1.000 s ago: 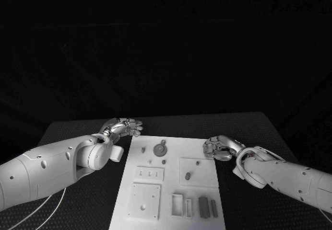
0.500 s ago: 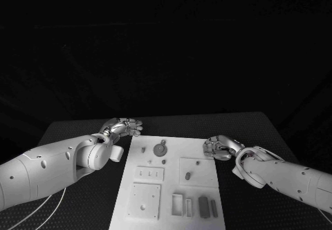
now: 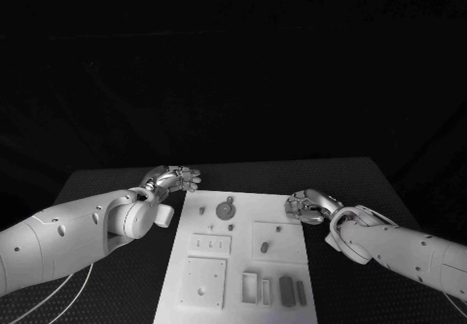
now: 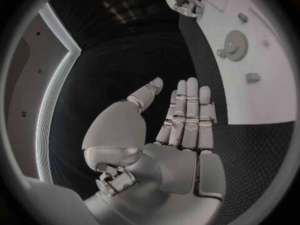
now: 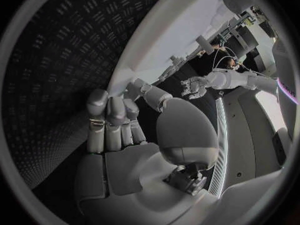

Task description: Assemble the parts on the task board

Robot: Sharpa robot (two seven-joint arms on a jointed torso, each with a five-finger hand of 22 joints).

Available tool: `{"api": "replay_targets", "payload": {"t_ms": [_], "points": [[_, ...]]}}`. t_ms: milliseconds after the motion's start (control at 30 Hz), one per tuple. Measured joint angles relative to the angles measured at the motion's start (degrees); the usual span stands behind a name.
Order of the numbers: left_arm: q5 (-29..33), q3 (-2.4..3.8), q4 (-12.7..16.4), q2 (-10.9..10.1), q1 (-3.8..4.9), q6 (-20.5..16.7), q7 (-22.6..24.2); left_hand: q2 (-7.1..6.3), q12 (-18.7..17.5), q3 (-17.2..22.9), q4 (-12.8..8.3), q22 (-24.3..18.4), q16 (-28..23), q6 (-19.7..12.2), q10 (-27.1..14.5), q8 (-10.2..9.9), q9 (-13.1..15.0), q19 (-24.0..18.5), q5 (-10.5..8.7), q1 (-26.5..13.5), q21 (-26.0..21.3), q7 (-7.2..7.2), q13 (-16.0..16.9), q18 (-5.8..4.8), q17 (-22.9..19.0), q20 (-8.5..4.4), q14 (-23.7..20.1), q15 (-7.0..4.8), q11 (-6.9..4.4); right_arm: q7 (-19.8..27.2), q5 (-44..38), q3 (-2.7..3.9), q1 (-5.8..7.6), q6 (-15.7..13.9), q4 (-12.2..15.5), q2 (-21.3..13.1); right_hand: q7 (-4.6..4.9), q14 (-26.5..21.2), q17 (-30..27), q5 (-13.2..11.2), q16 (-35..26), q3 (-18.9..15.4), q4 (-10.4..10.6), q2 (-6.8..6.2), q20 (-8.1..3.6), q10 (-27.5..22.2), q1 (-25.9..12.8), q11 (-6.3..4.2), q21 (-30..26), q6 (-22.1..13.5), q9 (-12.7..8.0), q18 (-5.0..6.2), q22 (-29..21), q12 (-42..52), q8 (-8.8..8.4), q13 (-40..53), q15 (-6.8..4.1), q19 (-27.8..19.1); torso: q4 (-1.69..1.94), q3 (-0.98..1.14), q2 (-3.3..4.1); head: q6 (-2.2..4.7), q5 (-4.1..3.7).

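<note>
White task board (image 3: 243, 260) lies at lower centre of the frame on the black table (image 3: 370, 182), a round gear (image 3: 225, 211) near its upper edge. Left hand (image 3: 173, 179), fingers apart and empty, sits at the board's upper-left corner; right hand (image 3: 310, 206), fingers curled, empty, touches its right edge.

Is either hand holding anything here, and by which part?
Left hand holds nothing. Right hand has its fingers at the task board's edge; whether it grips cannot be told.
</note>
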Motion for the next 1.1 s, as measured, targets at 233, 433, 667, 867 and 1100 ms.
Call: {"api": "replay_targets", "payload": {"t_ms": [233, 433, 667, 867, 1100], "points": [[0.0, 0.0, 0.0, 0.0, 0.0, 0.0, 0.0, 0.0, 0.0, 0.0, 0.0, 0.0, 0.0, 0.0, 0.0, 0.0, 0.1, 0.0, 0.0, 0.0, 0.0, 0.0, 0.0, 0.0, 0.0, 0.0, 0.0, 0.0, 0.0, -0.5, 0.1, -0.06, -0.17, -0.7, 0.6, 0.0, -1.76, -0.1, 0.1, 0.0, 0.0, -0.2, -1.0, 0.63, 0.0, 2.2, -0.2, -1.78, 0.0, 1.8, 0.5, 0.89, 0.0, 2.4, 0.56, 2.4, -0.35, 0.0, 0.0, 0.0, 0.01, -0.16, 0.03], [0.0, 0.01, 0.0, 0.0, 0.0, 0.0, -0.1, 0.0, 0.0, 0.0, 0.0, 0.0, 0.0, 0.0, 0.0, 0.0, 0.0, 0.0, 0.0, 0.0, 0.0, 0.0, 0.0, 0.0, 0.0, 0.0, 0.0, 0.0, 0.0, -0.9, 0.2, -0.06, -0.19, -1.3, 1.0, -0.1, -2.02, -0.2, 0.1, 0.0, 0.0, -0.4, -1.5, 1.12, 0.01, 2.6, -0.7, -1.69, 0.0, 2.0, 1.3, 1.22, 0.0, 2.4, 1.5, 2.4, -0.45, 0.0, 0.0, 0.0, 0.01, -0.18, 0.05], [-0.1, 0.0, 0.0, 0.0, 0.0, 0.3, -0.1, 0.24, 0.0, 0.2, 0.2, -0.1, 0.0, 0.3, 0.1, 0.0, 0.4, 0.0, -0.22, -0.2, 0.2, -0.25, 0.1, 0.0, 0.0, 0.0, 0.0, 0.0, -0.14, -1.6, 0.1, -0.07, -0.19, -2.4, 2.1, -0.6, -2.05, -0.2, 0.1, 0.0, 0.1, -0.1, -2.1, 1.12, 0.01, 2.5, -0.7, -1.81, 0.0, 2.1, 1.9, 1.3, 0.0, 2.4, 1.68, 2.4, -0.44, 0.0, -0.01, -0.03, -0.03, -0.19, 0.06], [-0.8, 0.0, 0.0, 0.0, 0.0, 1.6, -0.5, 1.37, 0.7, 0.1, 1.2, -0.1, 0.0, 2.7, 2.3, 0.8, 0.9, -0.4, -0.23, -1.4, 0.2, -1.65, 0.7, -0.02, 0.1, -0.01, 0.0, 0.0, -1.07, -2.9, -0.7, 0.12, 0.14, -3.1, 4.5, -1.6, -2.06, -0.2, 0.1, 0.0, 0.1, 0.1, -2.3, 1.12, 0.02, 2.4, -0.7, -1.82, 0.0, 2.1, 2.3, 1.31, 0.0, 2.4, 1.89, 2.4, -0.43, 0.0, -0.02, -0.13, -0.13, 0.15, -0.04], [-4.4, 0.04, -0.1, 0.4, 0.06, 6.5, -3.6, 1.06, 0.9, -1.7, 4.4, -0.4, 0.3, 4.4, 3.9, 0.5, 0.7, -0.4, -2.37, -6.8, 0.5, -2.15, 1.0, -0.03, 0.3, -0.01, 0.0, 0.0, -1.71, -6.1, -4.3, 0.57, 4.58, -2.4, 7.2, -1.5, -2.08, -0.2, 0.1, 0.0, 0.1, 0.7, -2.3, 1.12, -0.02, 2.4, -0.7, -1.82, 0.0, 2.1, 2.7, 1.32, 0.0, 2.2, 1.99, 2.5, -0.41, 0.2, -0.06, -0.29, -0.29, 0.63, -0.2]]}}
